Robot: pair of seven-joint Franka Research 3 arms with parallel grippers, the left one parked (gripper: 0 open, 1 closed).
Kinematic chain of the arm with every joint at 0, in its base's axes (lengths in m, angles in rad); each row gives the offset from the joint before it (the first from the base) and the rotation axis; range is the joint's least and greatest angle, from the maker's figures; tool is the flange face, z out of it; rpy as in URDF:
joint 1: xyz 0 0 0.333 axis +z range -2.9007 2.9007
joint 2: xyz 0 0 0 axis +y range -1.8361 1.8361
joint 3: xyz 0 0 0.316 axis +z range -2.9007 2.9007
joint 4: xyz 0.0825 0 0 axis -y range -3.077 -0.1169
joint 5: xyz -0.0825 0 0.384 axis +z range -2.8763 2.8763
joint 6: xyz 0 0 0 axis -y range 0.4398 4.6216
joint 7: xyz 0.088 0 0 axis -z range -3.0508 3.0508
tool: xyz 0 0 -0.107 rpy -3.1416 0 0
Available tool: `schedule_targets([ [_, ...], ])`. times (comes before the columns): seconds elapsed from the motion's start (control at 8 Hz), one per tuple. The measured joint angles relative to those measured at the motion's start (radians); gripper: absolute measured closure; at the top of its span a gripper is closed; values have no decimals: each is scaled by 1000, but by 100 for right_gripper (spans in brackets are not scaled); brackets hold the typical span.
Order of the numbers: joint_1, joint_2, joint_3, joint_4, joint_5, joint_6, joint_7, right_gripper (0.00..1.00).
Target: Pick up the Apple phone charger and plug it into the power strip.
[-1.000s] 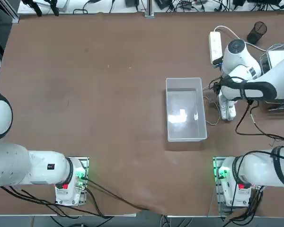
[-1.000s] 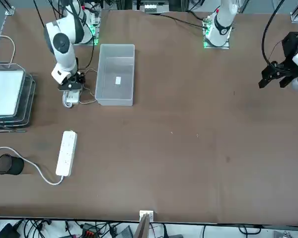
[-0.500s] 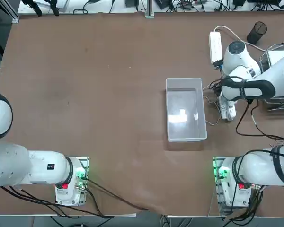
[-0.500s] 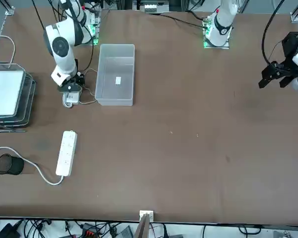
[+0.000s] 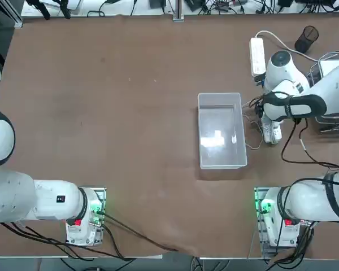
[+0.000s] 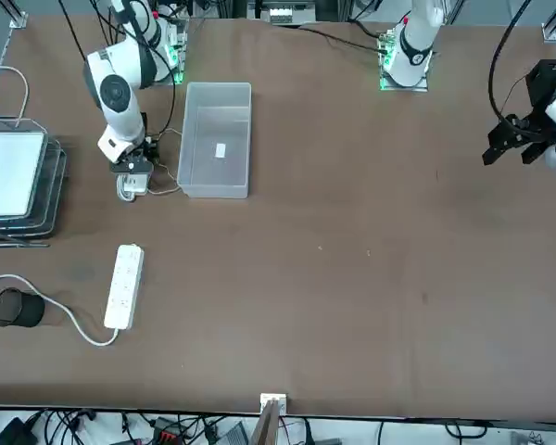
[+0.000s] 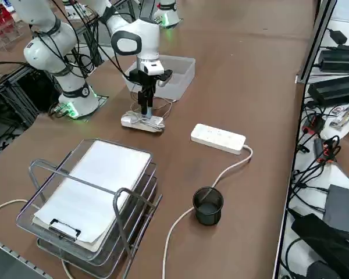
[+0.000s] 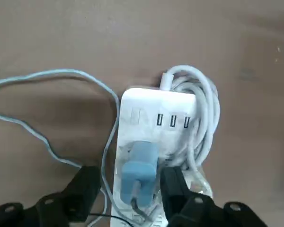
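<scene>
Charger, pale cube-shaped plastic [image 8: 139, 172], on white cable-wrapped strip [image 8: 146, 111]; right pincer [image 8: 131, 174] parted, straddling it, gripping nothing, presumably for grasping.

Counter [image 5: 152, 68] evenly lit; glare patch caught in clear bin [image 5: 222, 131], soft shadow cast just beside it.

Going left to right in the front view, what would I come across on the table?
Wire tray stack, black mesh cup, long power strip, clear plastic bin.
</scene>
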Motion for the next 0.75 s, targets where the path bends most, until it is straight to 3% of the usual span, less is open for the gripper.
schedule_targets([
  [0.75,-10,1,-1,0,0,-2,5,35],
])
